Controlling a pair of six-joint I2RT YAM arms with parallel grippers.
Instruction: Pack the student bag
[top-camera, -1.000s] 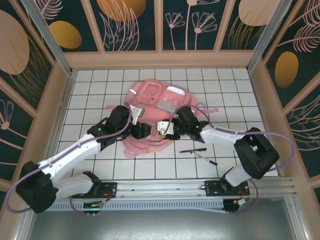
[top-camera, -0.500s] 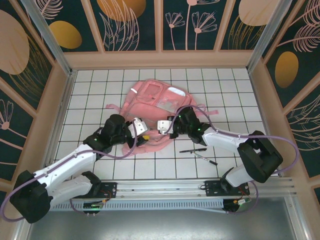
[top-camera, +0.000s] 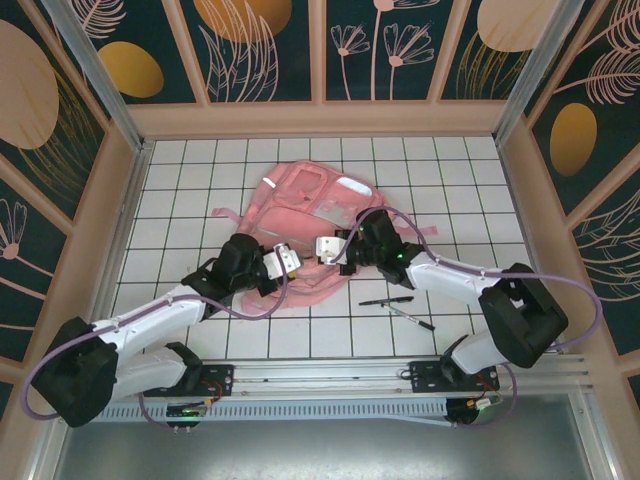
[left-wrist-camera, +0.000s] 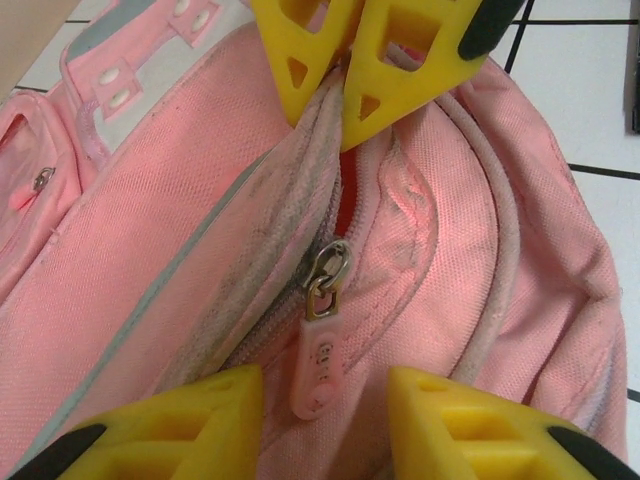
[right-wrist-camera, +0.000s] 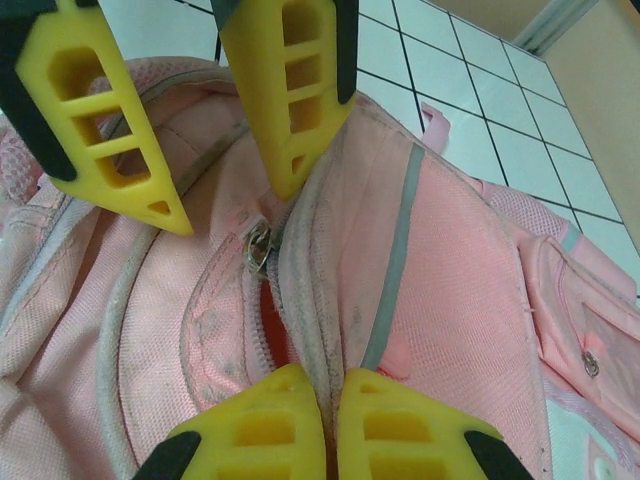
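Observation:
The student bag (top-camera: 310, 205) is a pink backpack lying flat in the middle of the white tiled table. My right gripper (right-wrist-camera: 330, 385) is shut on the bag's greyish zip-edge fabric (right-wrist-camera: 300, 300), beside a slit that shows red inside. My left gripper (left-wrist-camera: 325, 385) faces it with its yellow fingers open. The pink zipper pull (left-wrist-camera: 320, 355) lies between those fingers, untouched. From the top, the left gripper (top-camera: 288, 265) and right gripper (top-camera: 322, 250) meet at the bag's near edge. The right gripper (left-wrist-camera: 345, 110) shows at the top of the left wrist view, the left gripper (right-wrist-camera: 235, 205) at the top of the right wrist view.
A black pen (top-camera: 385, 300) and a second pen (top-camera: 412, 317) lie on the tiles right of the bag, near the right arm. Wooden walls (top-camera: 90, 250) fence the table on three sides.
My right gripper has closed on the bag's zip edge. My left gripper has come down to the bag's near edge and its fingers have narrowed around the zipper pull.

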